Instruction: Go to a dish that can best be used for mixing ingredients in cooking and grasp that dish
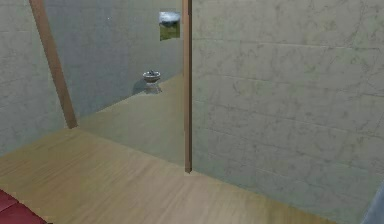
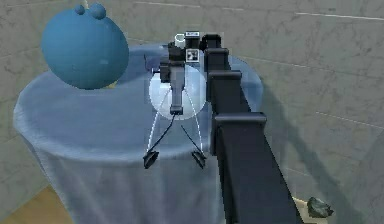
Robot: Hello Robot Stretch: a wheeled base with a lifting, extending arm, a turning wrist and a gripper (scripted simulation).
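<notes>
Pale tiled walls all round, wood floor (image 1: 120, 185) underfoot, and a bit of red rug (image 1: 15, 210) poking in at the forward view's bottom left corner. Straight ahead there's a doorway with a wooden frame (image 1: 187, 90). Past it, a small grey bowl-shaped thing (image 1: 152, 78) sits low down by the far wall, with a picture (image 1: 168, 25) hung above it.

Off to the arm side is a round table (image 2: 80, 125) under a pale blue-white cloth that hangs down all round. Up at its far left edge is a big blue ball-ish thing (image 2: 85, 48) with two little bumps on top. No idea what it is, honestly.

The arm (image 2: 245, 150) reaches out over the table, two white marker squares (image 2: 190, 45) at its end. The gripper (image 2: 175, 157) is just beside them, its thin fingers (image 2: 152, 158) angled back over the cloth. Right at the gripper's body there's a pale round dish (image 2: 158, 98), looks like the bowl, near the middle of the tabletop. It's on the table behind the gripper, and the thing doesn't have hold of it: the fingers are spread wide open.

Small dark lump (image 2: 320, 207) on the floor at the arm side view's bottom right, too tiny to make out.
</notes>
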